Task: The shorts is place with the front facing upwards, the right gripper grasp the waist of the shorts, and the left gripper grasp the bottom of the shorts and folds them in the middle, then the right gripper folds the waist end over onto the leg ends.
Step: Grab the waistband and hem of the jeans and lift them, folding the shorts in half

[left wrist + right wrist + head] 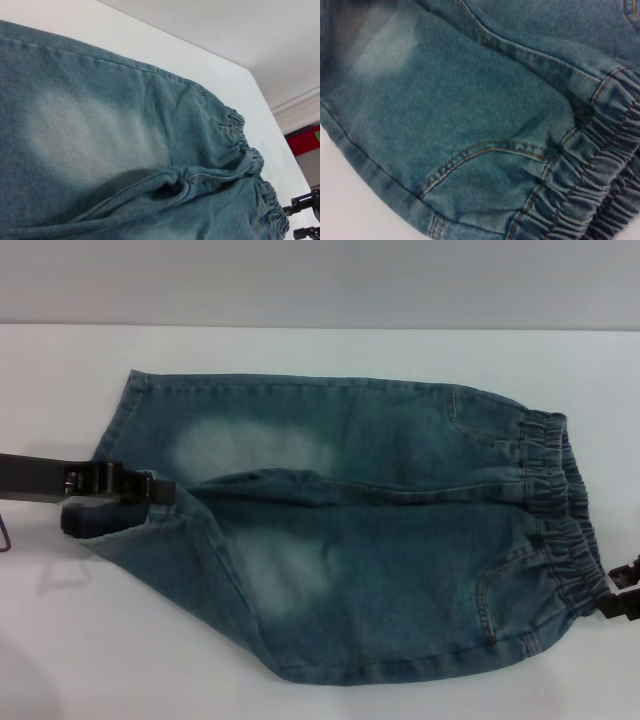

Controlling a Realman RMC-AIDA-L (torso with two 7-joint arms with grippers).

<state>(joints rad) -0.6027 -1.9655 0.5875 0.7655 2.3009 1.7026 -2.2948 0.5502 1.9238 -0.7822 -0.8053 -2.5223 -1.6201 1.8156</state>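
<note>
Denim shorts [380, 540] lie front up on the white table [300, 345], lengthwise across the head view: elastic waist [560, 500] on the robot's right, leg hems [120, 455] on the left.

Left gripper [160, 490] comes in from the left edge, raised above the table. Its tip sits right at the hem of the near leg, between the two legs. That near hem corner [100, 522] is pulled up and curled under the fingers, and the fabric is dragged into a diagonal fold running toward the near outer edge of the leg. Looks clamped on the hem, with the jaws nearly shut on it.

Right gripper [622, 595] is only partly in frame at the right edge, touching or just beside the near corner of the waistband. It has no hold of the band yet.

Left wrist view: far leg with pale faded patch [85, 135], bunched centre seam, waistband beyond, right gripper tips [305, 217] just past it.

Right wrist view: close on the ruched band [590, 180] and tan-stitched pocket seam [485, 152].
</note>
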